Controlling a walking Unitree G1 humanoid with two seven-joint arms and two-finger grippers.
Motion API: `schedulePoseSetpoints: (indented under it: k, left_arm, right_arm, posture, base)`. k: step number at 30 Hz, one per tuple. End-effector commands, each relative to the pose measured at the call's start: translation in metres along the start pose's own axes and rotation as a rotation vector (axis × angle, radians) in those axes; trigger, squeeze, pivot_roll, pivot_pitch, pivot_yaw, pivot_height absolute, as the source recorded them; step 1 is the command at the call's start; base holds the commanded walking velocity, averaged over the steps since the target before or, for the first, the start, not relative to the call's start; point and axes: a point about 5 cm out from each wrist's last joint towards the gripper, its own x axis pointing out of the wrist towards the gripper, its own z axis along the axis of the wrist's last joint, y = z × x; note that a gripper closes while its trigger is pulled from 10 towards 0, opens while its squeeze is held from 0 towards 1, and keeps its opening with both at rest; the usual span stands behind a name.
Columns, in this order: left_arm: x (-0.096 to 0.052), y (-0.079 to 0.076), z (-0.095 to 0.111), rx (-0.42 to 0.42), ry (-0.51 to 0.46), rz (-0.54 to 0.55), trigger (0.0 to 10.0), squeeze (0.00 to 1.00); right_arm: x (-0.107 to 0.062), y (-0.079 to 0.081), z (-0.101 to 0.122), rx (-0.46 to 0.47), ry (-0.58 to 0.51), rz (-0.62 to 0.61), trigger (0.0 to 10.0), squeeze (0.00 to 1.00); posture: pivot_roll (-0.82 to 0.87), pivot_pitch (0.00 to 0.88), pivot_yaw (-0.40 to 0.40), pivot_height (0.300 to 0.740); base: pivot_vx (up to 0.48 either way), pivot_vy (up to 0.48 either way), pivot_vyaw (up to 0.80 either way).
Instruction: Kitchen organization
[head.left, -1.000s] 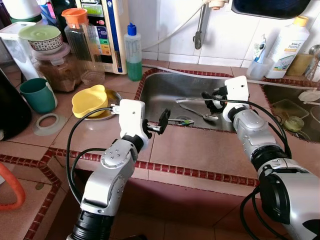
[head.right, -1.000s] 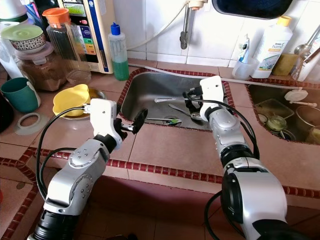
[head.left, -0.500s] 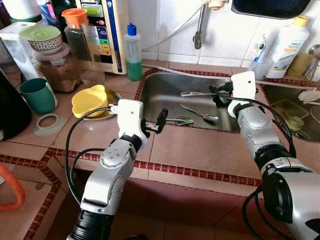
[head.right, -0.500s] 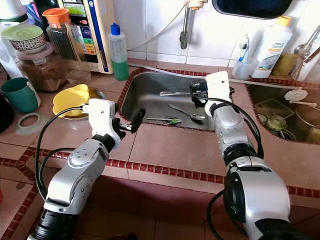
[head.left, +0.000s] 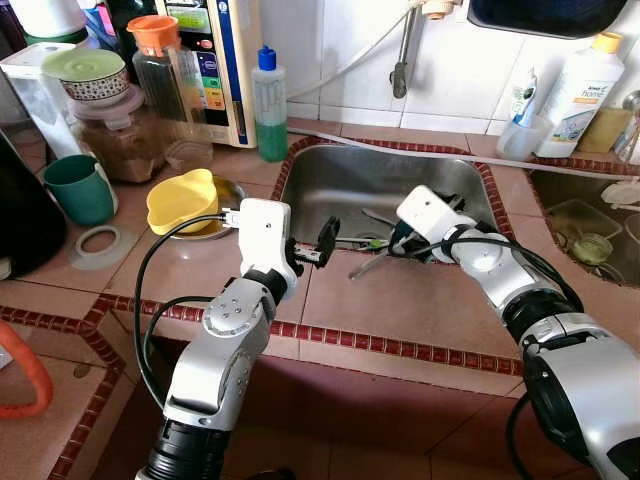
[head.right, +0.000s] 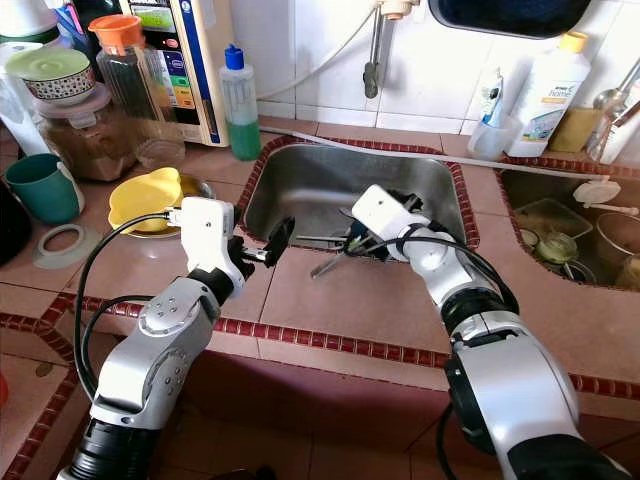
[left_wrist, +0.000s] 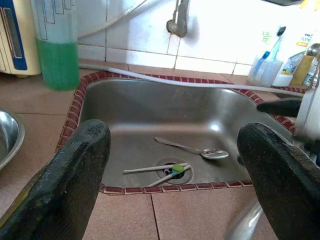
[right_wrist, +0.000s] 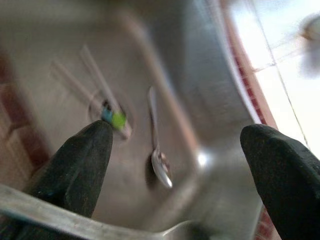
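Reaching low over the sink's (head.left: 330, 175) front rim, the right pincer (head.left: 400, 243) stood open by a metal utensil (head.left: 368, 266) beside the bench (head.left: 400, 300), while the left pincer (head.left: 322, 243) hovered open, empty.

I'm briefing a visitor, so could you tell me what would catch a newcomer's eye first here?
The right claw stands at the steel sink's front rim with a metal utensil slanting onto the tiles. The left claw hovers open beside it. A yellow bowl brightens the counter's left.
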Motion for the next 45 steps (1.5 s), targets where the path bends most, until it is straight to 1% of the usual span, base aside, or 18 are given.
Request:
schedulePoseSetpoints:
  k: [1,2,4,9,12,13,15,17,21,25,26,28,29,31,32,35,37,45]
  left_arm:
    - [0.002,0.001,0.001,0.013,0.005,-0.004,10.0,0.00]
    - [0.002,0.000,0.000,0.016,0.012,-0.010,10.0,0.00]
    - [0.002,-0.001,0.000,0.017,0.012,-0.017,10.0,0.00]
    - [0.003,-0.002,0.000,0.016,0.011,-0.020,10.0,0.00]
    - [0.003,-0.002,0.000,0.016,0.010,-0.022,10.0,0.00]
    - [0.003,-0.002,0.000,0.015,0.010,-0.022,10.0,0.00]
    - [0.003,-0.002,0.000,0.015,0.009,-0.022,10.0,0.00]
    - [0.003,-0.002,0.001,0.015,0.008,-0.023,10.0,0.00]
    - [0.004,-0.002,0.001,0.013,0.007,-0.024,10.0,0.00]
    - [0.004,-0.003,0.001,0.012,0.005,-0.025,10.0,0.00]
    - [0.004,-0.003,0.001,0.012,0.005,-0.025,10.0,0.00]
    - [0.004,-0.003,0.001,0.011,0.005,-0.025,10.0,0.00]
    - [0.004,-0.003,0.001,0.010,0.004,-0.023,10.0,0.00]
    - [0.004,-0.003,0.001,0.010,0.001,-0.017,10.0,0.00]
    - [0.003,-0.003,0.001,0.008,-0.001,-0.013,10.0,0.00]
    - [0.003,-0.002,0.001,0.006,-0.004,-0.003,10.0,0.00]
    - [0.002,-0.002,0.001,0.005,-0.004,-0.002,10.0,0.00]
    - [0.001,-0.002,0.001,0.004,-0.001,-0.003,10.0,0.00]
  right_arm:
    - [-0.001,-0.005,0.001,-0.072,0.016,0.021,10.0,0.00]
    - [-0.002,-0.006,-0.001,-0.235,0.044,0.061,10.0,0.00]
    - [-0.004,-0.009,-0.003,-0.318,0.068,0.104,10.0,0.00]
    - [-0.006,-0.011,-0.006,-0.323,0.087,0.170,10.0,0.00]
    - [-0.008,-0.013,-0.008,-0.300,0.084,0.161,10.0,0.00]
    - [-0.009,-0.010,-0.011,-0.293,0.089,0.204,10.0,0.00]
    - [-0.011,-0.007,-0.016,-0.356,0.104,0.227,10.0,0.00]
    - [-0.012,-0.009,-0.019,-0.330,0.114,0.224,10.0,0.00]
    - [-0.016,-0.003,-0.030,-0.338,0.155,0.320,10.0,0.00]
    - [-0.017,-0.006,-0.030,-0.312,0.150,0.321,10.0,0.00]
    - [-0.017,-0.011,-0.028,-0.278,0.152,0.268,10.0,0.00]
    - [-0.015,-0.017,-0.024,-0.260,0.139,0.203,10.0,0.00]
    - [-0.012,-0.028,-0.013,-0.123,0.082,0.068,10.0,0.00]
    - [-0.012,-0.042,-0.005,0.061,0.035,-0.075,10.0,0.00]
    - [-0.013,-0.052,-0.003,0.246,0.004,-0.176,10.0,0.00]
    - [-0.017,-0.061,-0.009,0.438,-0.014,-0.284,10.0,0.00]
    - [-0.017,-0.058,-0.013,0.502,-0.020,-0.293,10.0,0.00]
    - [-0.018,-0.045,-0.027,0.601,0.010,-0.334,10.0,0.00]
  posture:
    - [0.09,0.021,0.027,0.740]
    - [0.09,0.019,0.026,0.740]
    - [0.09,0.019,0.026,0.740]
    - [0.09,0.017,0.025,0.740]
    - [0.09,0.015,0.024,0.740]
    - [0.09,0.015,0.024,0.740]
    - [0.08,0.016,0.024,0.740]
    - [0.08,0.016,0.022,0.740]
    - [0.08,0.016,0.023,0.740]
    - [0.08,0.014,0.021,0.740]
    - [0.08,0.015,0.022,0.740]
    - [0.08,0.015,0.022,0.740]
    - [0.08,0.015,0.020,0.740]
    - [0.08,0.016,0.018,0.740]
    - [0.08,0.016,0.017,0.740]
    - [0.09,0.019,0.019,0.740]
    - [0.09,0.019,0.019,0.740]
    - [0.09,0.019,0.032,0.740]
  base:
    - [0.000,0.000,0.00]
    - [0.000,0.000,0.00]
    - [0.000,0.000,0.00]
    - [0.000,0.000,0.00]
    - [0.000,0.000,0.00]
    - [0.000,0.000,0.00]
    - [0.000,0.000,0.00]
    - [0.000,0.000,0.00]
    - [0.000,0.000,0.00]
    - [0.000,0.000,0.00]
    - [0.000,0.000,0.00]
    - [0.000,0.000,0.00]
    - [0.000,0.000,0.00]
    - [0.000,0.000,0.00]
    - [0.000,0.000,0.00]
    - [0.000,0.000,0.00]
    - [0.000,0.000,0.00]
    - [0.000,0.000,0.00]
